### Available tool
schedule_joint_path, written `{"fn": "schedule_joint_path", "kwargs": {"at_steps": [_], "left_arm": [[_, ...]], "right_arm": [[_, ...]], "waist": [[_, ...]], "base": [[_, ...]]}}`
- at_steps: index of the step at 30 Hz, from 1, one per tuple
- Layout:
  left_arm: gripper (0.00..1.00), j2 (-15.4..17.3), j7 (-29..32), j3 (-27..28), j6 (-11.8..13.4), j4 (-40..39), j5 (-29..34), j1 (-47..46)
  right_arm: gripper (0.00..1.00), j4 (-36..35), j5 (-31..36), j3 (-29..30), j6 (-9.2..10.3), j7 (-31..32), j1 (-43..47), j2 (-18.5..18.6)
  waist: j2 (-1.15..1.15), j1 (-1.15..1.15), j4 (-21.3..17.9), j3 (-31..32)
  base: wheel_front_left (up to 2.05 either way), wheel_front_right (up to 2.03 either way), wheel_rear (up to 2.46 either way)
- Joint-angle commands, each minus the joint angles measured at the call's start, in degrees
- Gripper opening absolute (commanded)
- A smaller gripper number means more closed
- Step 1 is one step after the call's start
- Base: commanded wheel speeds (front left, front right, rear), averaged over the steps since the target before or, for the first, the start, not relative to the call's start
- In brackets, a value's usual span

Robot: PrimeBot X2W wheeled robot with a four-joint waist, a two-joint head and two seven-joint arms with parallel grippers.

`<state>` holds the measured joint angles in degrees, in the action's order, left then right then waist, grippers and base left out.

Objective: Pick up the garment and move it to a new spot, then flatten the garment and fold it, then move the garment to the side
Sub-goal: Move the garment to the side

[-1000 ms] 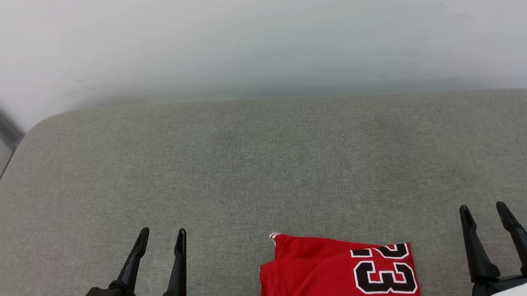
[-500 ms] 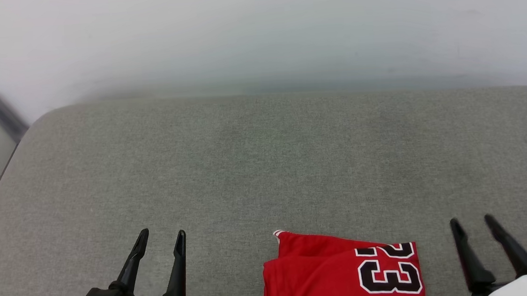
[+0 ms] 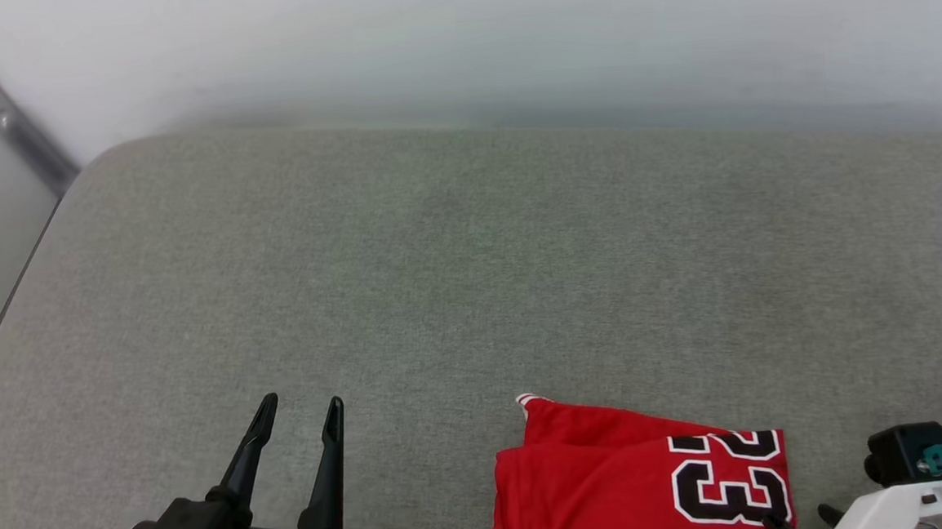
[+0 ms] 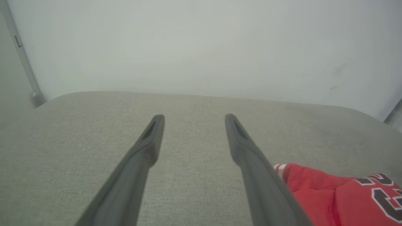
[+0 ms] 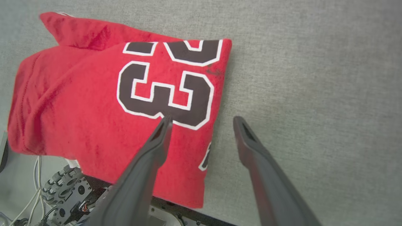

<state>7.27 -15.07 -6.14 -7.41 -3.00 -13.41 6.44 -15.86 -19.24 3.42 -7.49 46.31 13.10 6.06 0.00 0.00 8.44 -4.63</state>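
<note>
Right gripper (image 5: 202,119) has swung over the jersey (image 5: 78,94), spread empty like the left gripper (image 3: 301,402); snagging one layer could drag it off the cushion (image 3: 438,258).

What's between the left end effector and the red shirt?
Nothing but bare grey cushion: in the head view, the left end effector and the garment lie apart.

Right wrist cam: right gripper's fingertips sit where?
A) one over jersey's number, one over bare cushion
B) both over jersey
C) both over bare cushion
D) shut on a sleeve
A: right gripper open, one fingertip over the black 3 on the garment, the other over the cushion.
</note>
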Motion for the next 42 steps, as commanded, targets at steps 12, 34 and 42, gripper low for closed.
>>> {"fn": "schedule_joint_path", "kwargs": {"at_steps": [12, 34, 42], "left_arm": [[1.00, 0.03, -0.12, -1.17, -0.09, 0.40, -0.34, -2.95], [1.00, -1.63, -0.12, -6.53, -0.09, 1.10, -1.03, -2.19], [1.00, -0.83, -0.12, -9.14, -0.09, -0.24, -0.82, -5.05]], "right_arm": [[1.00, 9.81, 3.80, 0.01, 0.01, 3.61, -4.59, -3.12], [0.00, 10.68, 13.24, -16.97, 0.04, 0.04, -17.24, 17.14], [0.00, 9.18, 12.10, -23.40, 0.05, 1.41, -26.38, 30.75]], "waist": [[0.00, 0.00, 4.78, -4.49], [0.00, 0.00, -7.05, -3.17], [0.00, 0.00, -17.56, -7.76]], "base": [[0.00, 0.00, 0.00], [0.00, 0.00, 0.00], [0.00, 0.00, 0.00]]}}
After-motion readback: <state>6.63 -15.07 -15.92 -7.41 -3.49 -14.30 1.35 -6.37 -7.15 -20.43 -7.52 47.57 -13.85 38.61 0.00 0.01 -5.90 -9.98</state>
